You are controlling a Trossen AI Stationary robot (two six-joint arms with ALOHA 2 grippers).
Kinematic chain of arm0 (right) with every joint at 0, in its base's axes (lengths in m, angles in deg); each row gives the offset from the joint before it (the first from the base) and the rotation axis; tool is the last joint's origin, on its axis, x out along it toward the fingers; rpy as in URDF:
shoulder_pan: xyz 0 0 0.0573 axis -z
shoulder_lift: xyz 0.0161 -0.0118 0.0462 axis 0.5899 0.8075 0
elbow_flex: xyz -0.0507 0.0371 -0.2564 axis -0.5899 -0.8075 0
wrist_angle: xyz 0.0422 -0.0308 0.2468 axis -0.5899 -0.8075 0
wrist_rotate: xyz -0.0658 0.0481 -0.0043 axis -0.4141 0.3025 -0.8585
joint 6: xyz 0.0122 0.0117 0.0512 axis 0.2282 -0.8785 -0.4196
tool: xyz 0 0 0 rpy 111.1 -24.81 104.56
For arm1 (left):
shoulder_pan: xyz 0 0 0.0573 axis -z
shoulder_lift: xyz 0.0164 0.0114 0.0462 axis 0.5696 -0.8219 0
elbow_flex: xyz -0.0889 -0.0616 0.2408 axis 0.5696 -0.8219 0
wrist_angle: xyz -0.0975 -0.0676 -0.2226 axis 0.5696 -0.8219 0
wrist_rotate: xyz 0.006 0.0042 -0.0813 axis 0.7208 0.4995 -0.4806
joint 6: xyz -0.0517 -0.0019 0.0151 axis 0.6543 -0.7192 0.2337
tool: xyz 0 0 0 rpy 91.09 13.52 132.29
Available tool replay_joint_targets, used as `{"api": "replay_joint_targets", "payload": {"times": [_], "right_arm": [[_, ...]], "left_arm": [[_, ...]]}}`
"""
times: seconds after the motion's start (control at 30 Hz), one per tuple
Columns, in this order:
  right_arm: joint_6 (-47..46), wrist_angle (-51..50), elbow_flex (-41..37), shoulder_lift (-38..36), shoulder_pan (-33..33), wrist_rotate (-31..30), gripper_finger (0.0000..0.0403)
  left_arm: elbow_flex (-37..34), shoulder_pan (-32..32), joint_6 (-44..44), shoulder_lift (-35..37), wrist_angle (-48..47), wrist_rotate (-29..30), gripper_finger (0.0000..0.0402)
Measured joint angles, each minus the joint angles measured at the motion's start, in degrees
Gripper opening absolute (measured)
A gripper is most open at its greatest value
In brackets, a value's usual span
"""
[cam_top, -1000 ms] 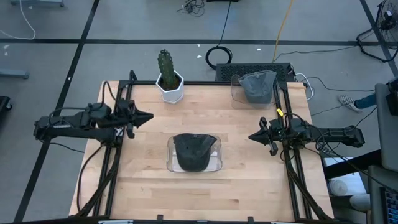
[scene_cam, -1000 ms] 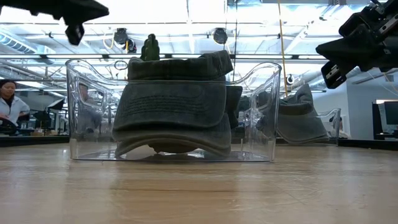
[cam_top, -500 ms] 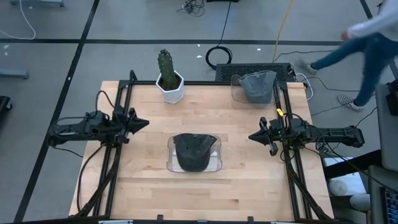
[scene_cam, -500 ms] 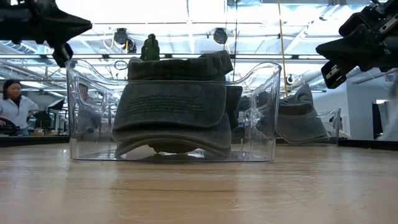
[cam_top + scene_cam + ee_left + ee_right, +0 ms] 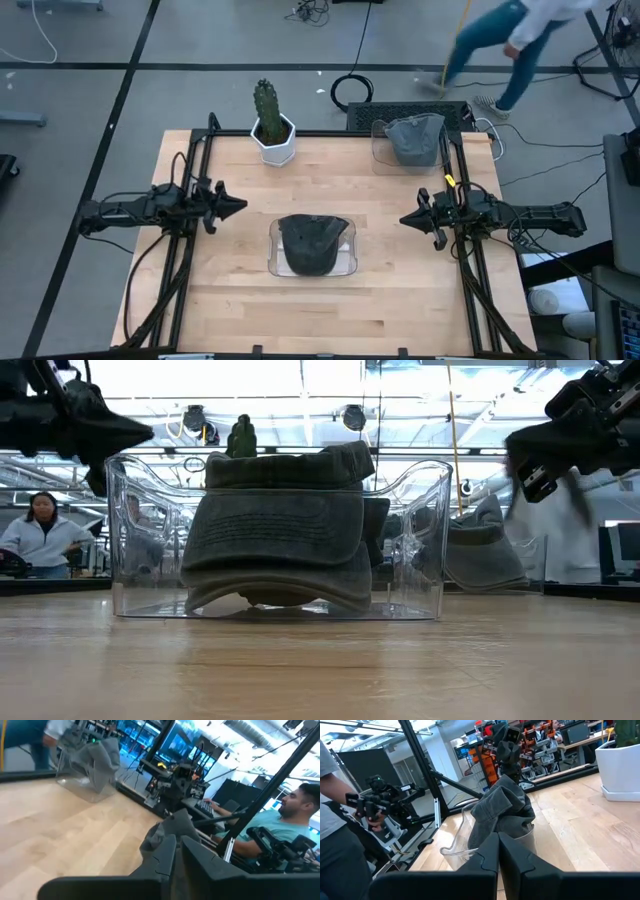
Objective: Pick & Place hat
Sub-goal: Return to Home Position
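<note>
caps (image 5: 313, 245) (image 5: 412, 140) 2 | bins (image 5: 272, 252) (image 5: 378, 148) 2 | cactus (image 5: 265, 103) 1 | grippers (image 5: 240, 207) (image 5: 403, 220) 2, fingers (image 5: 160, 856) together

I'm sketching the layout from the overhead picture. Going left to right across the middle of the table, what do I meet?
left gripper → clear bin holding the dark cap → right gripper

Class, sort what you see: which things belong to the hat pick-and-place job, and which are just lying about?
Job: dark cap in middle clear plastic bin; grey cap in far clear plastic bin; left arm and right arm at table sides, jaws shut.
Lying about: green cactus in white pot; black cable coil on floor.
</note>
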Motion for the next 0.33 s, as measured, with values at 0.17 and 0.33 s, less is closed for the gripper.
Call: {"api": "replay_joint_targets", "payload": {"times": [0.17,0.33], "right_arm": [[0.0,0.0,0.0,0.0,0.0,0.0,0.0],[0.0,0.0,0.0,0.0,0.0,0.0,0.0]], "left_arm": [[-2.9,0.0,2.1,0.0,-0.1,-1.5,0.0035],[-3.3,0.0,2.6,-0.9,0.9,-2.0,0.0035]]}}
